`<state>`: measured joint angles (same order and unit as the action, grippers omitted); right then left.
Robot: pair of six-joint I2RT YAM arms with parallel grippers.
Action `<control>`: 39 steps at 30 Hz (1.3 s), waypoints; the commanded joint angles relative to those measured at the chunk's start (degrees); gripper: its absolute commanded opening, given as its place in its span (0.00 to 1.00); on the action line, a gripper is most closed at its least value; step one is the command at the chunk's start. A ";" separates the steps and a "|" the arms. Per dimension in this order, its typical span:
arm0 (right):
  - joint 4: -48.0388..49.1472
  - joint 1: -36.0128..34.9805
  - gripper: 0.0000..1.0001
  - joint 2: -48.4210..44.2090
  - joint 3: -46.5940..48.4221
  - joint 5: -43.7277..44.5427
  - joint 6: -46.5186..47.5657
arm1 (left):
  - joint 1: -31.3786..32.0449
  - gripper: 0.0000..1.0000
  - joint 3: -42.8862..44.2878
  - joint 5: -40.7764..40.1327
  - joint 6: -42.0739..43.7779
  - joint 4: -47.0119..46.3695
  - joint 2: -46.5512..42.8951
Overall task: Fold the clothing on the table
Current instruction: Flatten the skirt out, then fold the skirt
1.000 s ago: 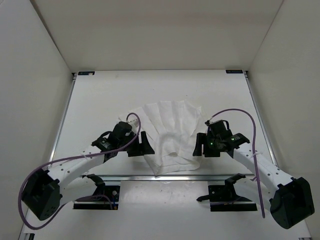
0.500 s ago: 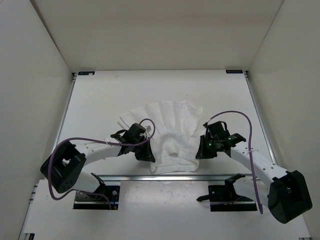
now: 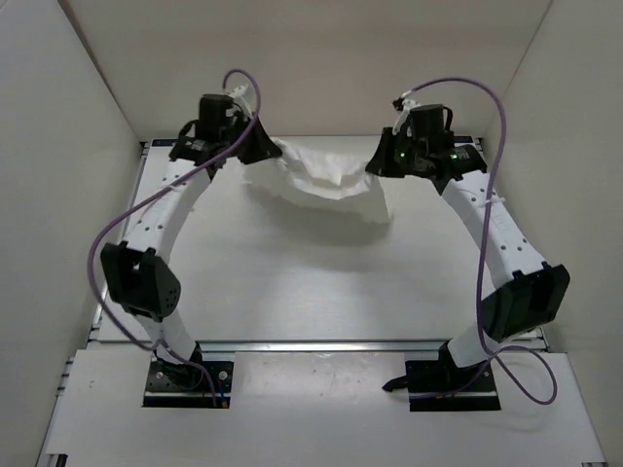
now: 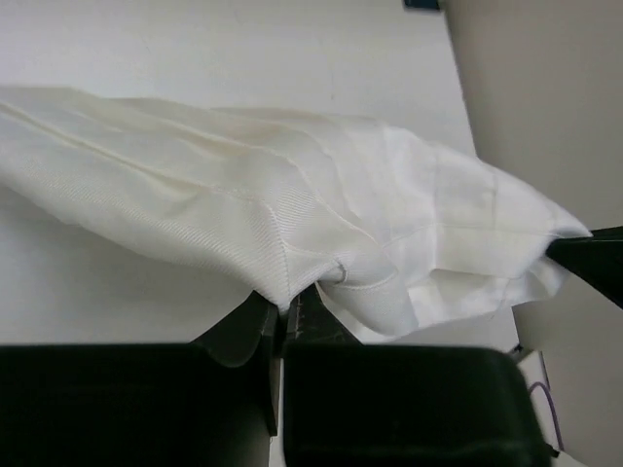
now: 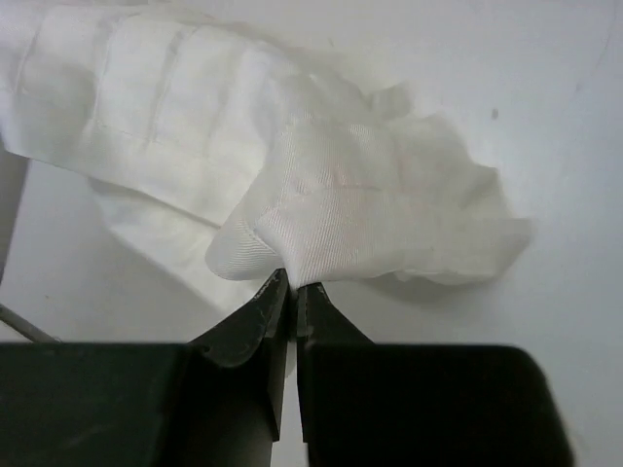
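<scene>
Left gripper [image 3: 271,153] and right gripper [image 3: 376,162], each clamped on the clothing [image 3: 329,183], have hoisted it forward, slung between them; the fold looks begun.

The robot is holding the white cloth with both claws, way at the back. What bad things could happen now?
1. The left claw and right claw each pinch only a small bit of the cloth, so it might slip out.
2. The cloth sags in a bunch between them, so it could land wrinkled on the table instead of flat.
3. Both claws are close to the back wall, so there seems to be little room to pull farther.
</scene>
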<state>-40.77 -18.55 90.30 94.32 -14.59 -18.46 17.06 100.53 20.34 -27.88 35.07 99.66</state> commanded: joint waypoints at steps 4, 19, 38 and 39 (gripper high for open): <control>4.72 3.24 0.00 -12.32 -13.66 -5.95 1.15 | -2.65 0.00 -22.93 -0.83 3.19 1.52 -21.66; 14.14 4.13 0.51 -17.70 -50.73 -6.25 -2.81 | 5.43 0.80 -65.01 0.59 -6.04 -12.57 -27.14; 23.72 2.11 0.50 -9.63 -57.15 -0.98 -7.12 | 8.60 0.60 -69.77 -9.62 -13.25 -24.26 -21.09; 24.07 2.20 0.49 -9.01 -57.32 -0.79 -7.47 | 8.78 0.60 -69.16 -9.53 -13.52 -25.13 -20.39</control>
<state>-20.14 -16.01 79.81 37.76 -17.50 -24.88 25.12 30.92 14.24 -40.53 11.73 77.10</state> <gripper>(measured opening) 0.495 0.597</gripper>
